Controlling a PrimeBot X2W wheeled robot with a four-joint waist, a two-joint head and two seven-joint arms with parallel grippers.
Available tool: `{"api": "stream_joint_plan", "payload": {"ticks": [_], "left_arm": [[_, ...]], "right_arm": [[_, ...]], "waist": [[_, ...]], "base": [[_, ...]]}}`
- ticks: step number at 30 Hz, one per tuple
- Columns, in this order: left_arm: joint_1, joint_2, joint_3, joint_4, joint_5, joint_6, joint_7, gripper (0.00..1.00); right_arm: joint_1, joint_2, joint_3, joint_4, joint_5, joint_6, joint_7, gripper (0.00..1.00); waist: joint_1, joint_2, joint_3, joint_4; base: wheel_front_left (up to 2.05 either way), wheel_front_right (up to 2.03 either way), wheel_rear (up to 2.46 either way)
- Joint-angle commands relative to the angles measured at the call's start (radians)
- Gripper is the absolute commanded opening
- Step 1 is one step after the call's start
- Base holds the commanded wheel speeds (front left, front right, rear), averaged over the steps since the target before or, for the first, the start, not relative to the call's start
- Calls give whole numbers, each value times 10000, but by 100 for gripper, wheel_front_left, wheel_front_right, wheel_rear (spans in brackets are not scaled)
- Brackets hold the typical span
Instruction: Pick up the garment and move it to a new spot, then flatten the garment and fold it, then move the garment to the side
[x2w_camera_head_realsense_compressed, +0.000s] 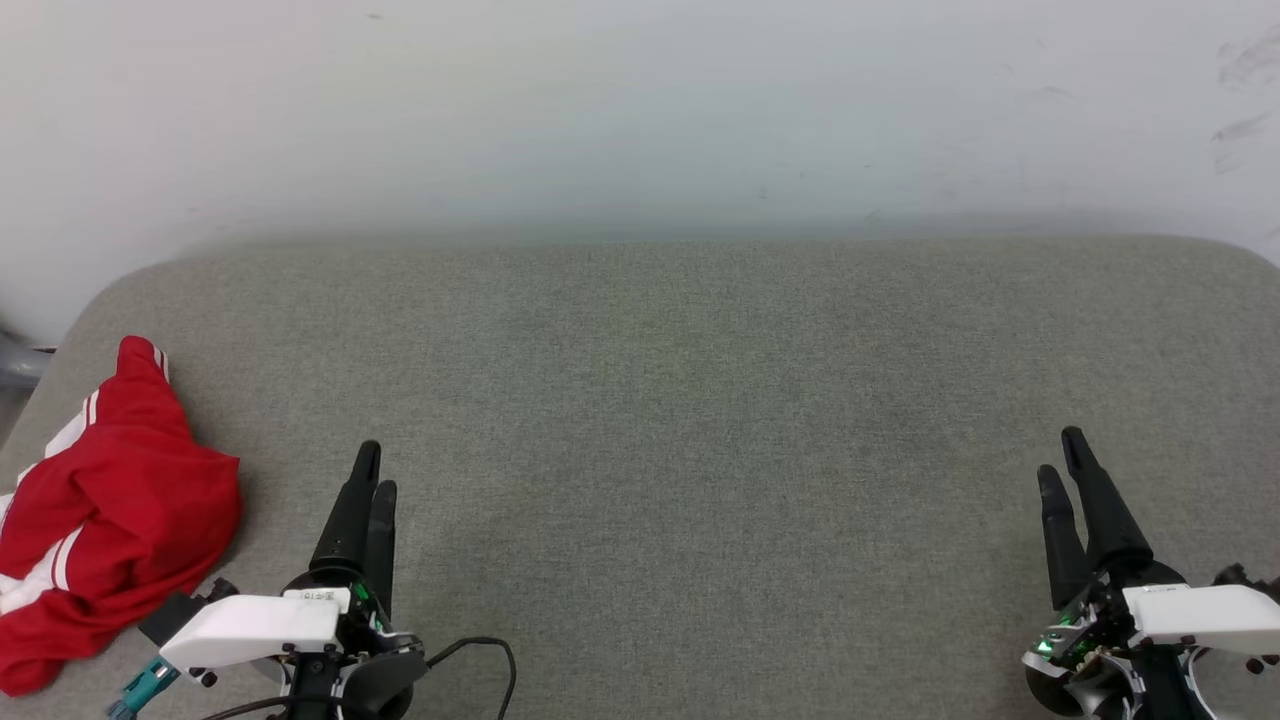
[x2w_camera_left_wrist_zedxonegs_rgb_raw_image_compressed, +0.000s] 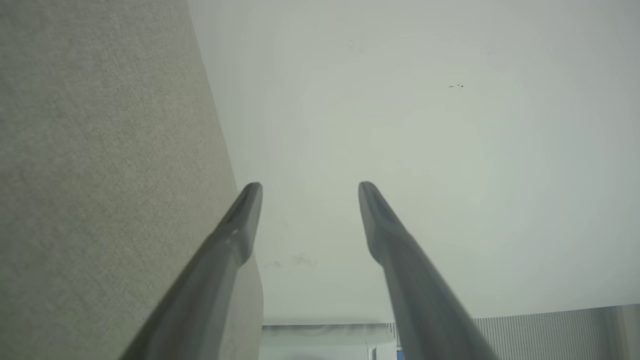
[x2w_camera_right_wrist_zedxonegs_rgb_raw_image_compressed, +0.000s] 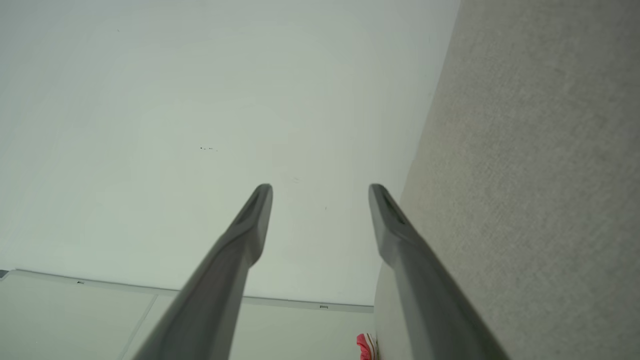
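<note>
The garment (x2w_camera_head_realsense_compressed: 110, 520) lies crumpled in a heap at the table's left edge, bright red with white striped bands showing. Just to its right, near the front edge, my left gripper (x2w_camera_head_realsense_compressed: 378, 466) hovers with its fingers pointing away from me, not touching the cloth. The left wrist view shows this gripper (x2w_camera_left_wrist_zedxonegs_rgb_raw_image_compressed: 310, 185) open and empty. My right gripper (x2w_camera_head_realsense_compressed: 1059, 452) hovers far off at the front right. Its wrist view shows it (x2w_camera_right_wrist_zedxonegs_rgb_raw_image_compressed: 320, 186) open with nothing between the fingers, and a small red bit of the garment (x2w_camera_right_wrist_zedxonegs_rgb_raw_image_compressed: 364, 346) at the bottom edge.
A grey fabric-covered table (x2w_camera_head_realsense_compressed: 700, 400) with rounded far corners spans the view, backed by a pale wall (x2w_camera_head_realsense_compressed: 640, 110). A black cable (x2w_camera_head_realsense_compressed: 480, 650) loops on the surface beside my left wrist. A grey pipe (x2w_camera_head_realsense_compressed: 15, 362) shows past the left corner.
</note>
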Motion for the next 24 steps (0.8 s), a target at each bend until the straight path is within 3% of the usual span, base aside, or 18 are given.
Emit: {"api": "stream_joint_plan", "payload": {"ticks": [1,12,24], "left_arm": [[-301,36,-105,-298,74,-14,-119,100],[-270,132,-407,-661,1190,-17,-572,100],[-38,91,-305,-1027,4494,-21,-1007,100]], "right_arm": [[-120,-94,84,-320,-114,2,-130,100],[-60,-354,391,-643,-1215,2,-630,100],[-52,-142,168,-991,-5401,1,-1075,100]], "waist": [[0,0,0,3],[0,0,-3,6],[0,0,-17,6]], "base": [[0,0,0],[0,0,0],[0,0,0]]}}
